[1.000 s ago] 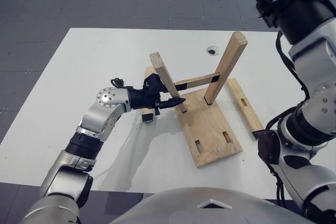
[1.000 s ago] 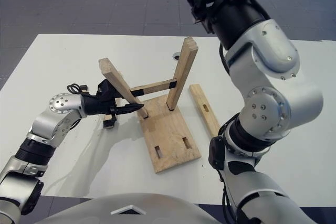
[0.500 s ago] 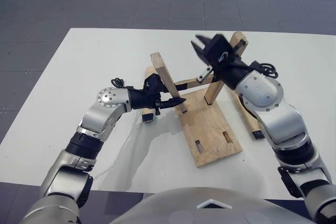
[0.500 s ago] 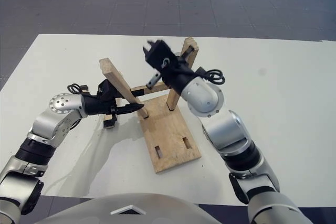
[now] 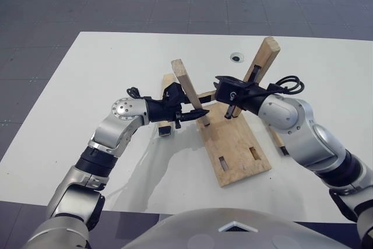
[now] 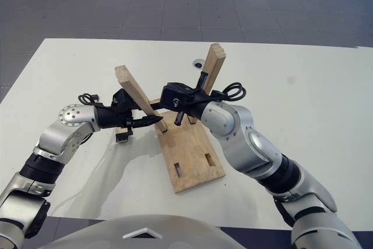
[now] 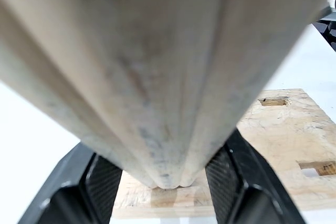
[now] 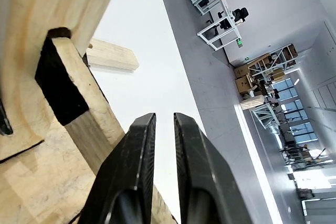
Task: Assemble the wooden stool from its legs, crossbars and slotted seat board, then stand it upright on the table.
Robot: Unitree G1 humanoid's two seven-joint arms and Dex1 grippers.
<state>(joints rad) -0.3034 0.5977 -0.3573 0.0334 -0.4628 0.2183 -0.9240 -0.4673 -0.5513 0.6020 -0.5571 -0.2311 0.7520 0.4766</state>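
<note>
The slotted seat board (image 5: pixel 236 144) lies flat on the white table. Two legs stand in its far slots: a left leg (image 5: pixel 185 86) and a taller right leg (image 5: pixel 261 62), both leaning. A crossbar (image 8: pixel 79 108) with black ends joins them. My left gripper (image 5: pixel 197 113) is shut on the left leg (image 7: pixel 168 77) near its foot, fingers (image 7: pixel 100 182) on both sides. My right gripper (image 5: pixel 230 112) hangs between the two legs beside the crossbar, pointing nearly level over the table, shut on nothing. Another leg (image 5: pixel 278 139) lies on the table past the board, mostly under my right arm.
A round cable hole (image 5: pixel 235 57) sits in the table (image 5: pixel 105 62) behind the stool. The board's near slots (image 5: pixel 221 161) are open. Bare tabletop spreads to the left and front.
My right arm swung down from high above to between the two legs, and its fingers went from open to shut. My left gripper kept its hold on the left leg.
</note>
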